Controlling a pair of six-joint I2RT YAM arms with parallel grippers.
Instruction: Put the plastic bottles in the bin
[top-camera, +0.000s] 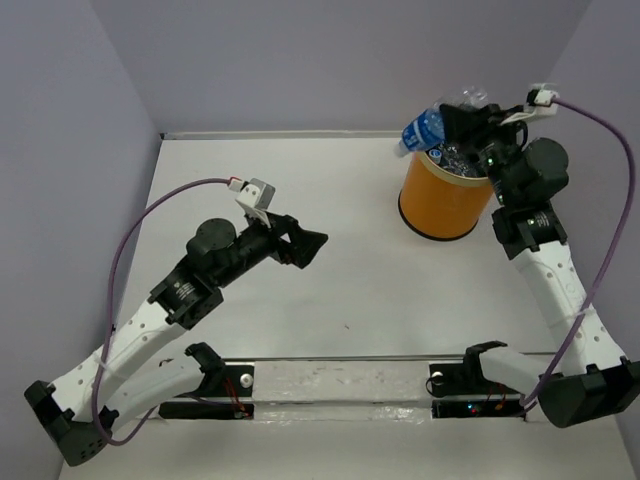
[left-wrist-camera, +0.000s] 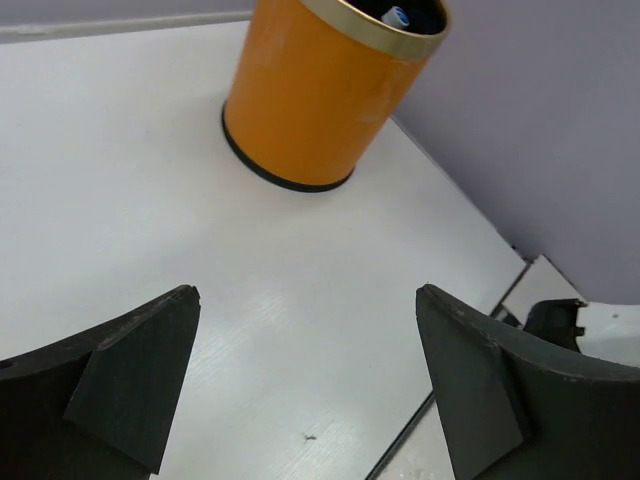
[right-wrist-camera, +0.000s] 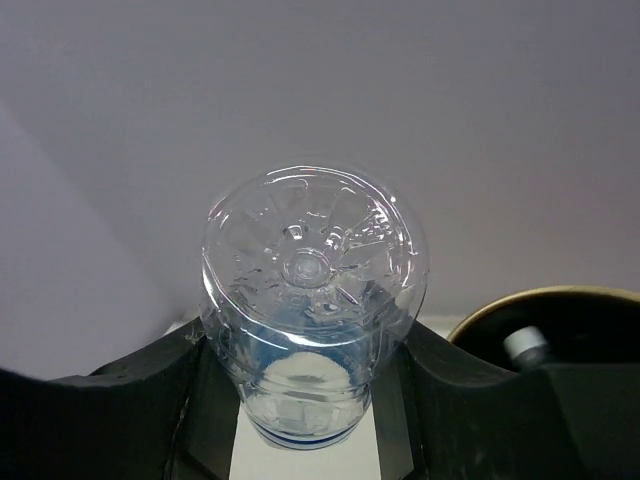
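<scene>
Your right gripper (top-camera: 458, 122) is clenched on a blue-labelled plastic bottle (top-camera: 424, 131), holding it on its side just above the far rim of the bin (top-camera: 440, 200). Other bottles (top-camera: 462, 160) lie inside. Your left gripper (top-camera: 308, 246) hangs spread wide over the table (top-camera: 300, 180), well apart.

Three bright, evenly lit views of a white worktop (top-camera: 350, 240), with soft shadows and little glare.

Diffuse light from above leaves only a faint grey shadow under the left arm (top-camera: 190, 285) toward the worktop's left edge. There is a thin dark edge under the orange bin (top-camera: 440, 200) by the far right corner. In the left wrist view the bin's glossy side carries a pale sheen, and the black fingers (left-wrist-camera: 120, 400) look slightly soft and nearly featureless. In the right wrist view the clear bottle (right-wrist-camera: 312, 290) is sharp, with small white glints.
</scene>
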